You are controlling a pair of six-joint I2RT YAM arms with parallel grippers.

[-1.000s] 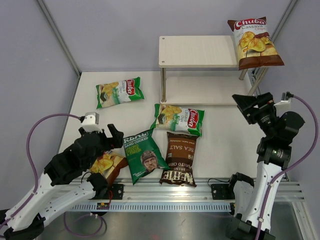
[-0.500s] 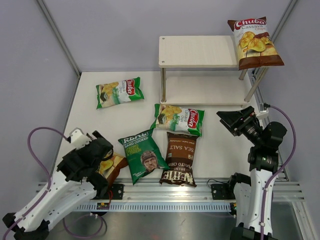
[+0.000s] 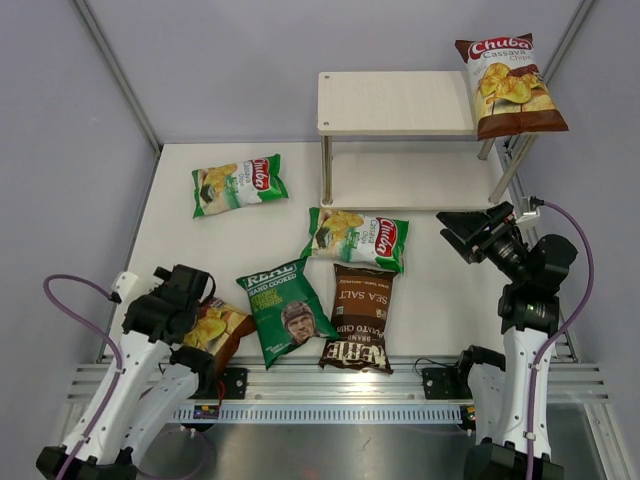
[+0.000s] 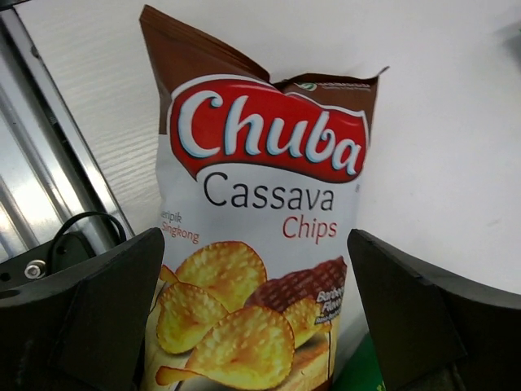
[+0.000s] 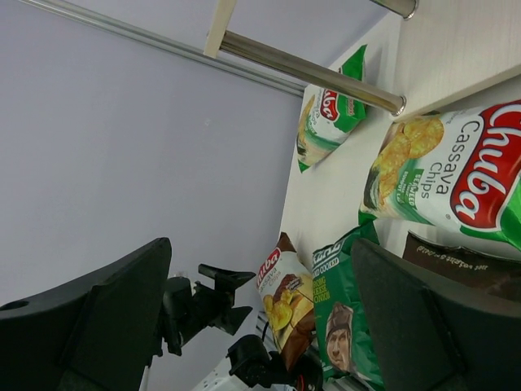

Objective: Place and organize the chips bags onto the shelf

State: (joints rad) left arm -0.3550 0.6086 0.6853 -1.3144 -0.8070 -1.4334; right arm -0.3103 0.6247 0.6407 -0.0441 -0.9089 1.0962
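Observation:
A brown-and-white Chuba bag [image 3: 510, 85] leans on the right end of the shelf's top board [image 3: 395, 102]. A second brown-and-white Chuba bag [image 3: 217, 330] lies at the near left. My left gripper [image 3: 188, 287] is open right over it, and in the left wrist view the bag [image 4: 260, 204] fills the space between the spread fingers [image 4: 106, 314]. One green Chuba bag [image 3: 238, 184] lies far left, another [image 3: 360, 238] in the middle. The dark green REAL bag [image 3: 290, 310] and the brown Kettle bag [image 3: 360, 318] lie near the front. My right gripper [image 3: 466, 230] is open and empty in the air.
The shelf's lower board [image 3: 415, 180] is bare, and its metal leg [image 3: 326, 170] stands close to the middle green bag. The grooved metal rail [image 3: 330, 385] runs along the near edge. Grey walls close in the left, back and right sides.
My left arm has drawn back toward the near-left corner, its gripper now over the brown Chuba bag. My right gripper has come down and to the left, in front of the shelf.

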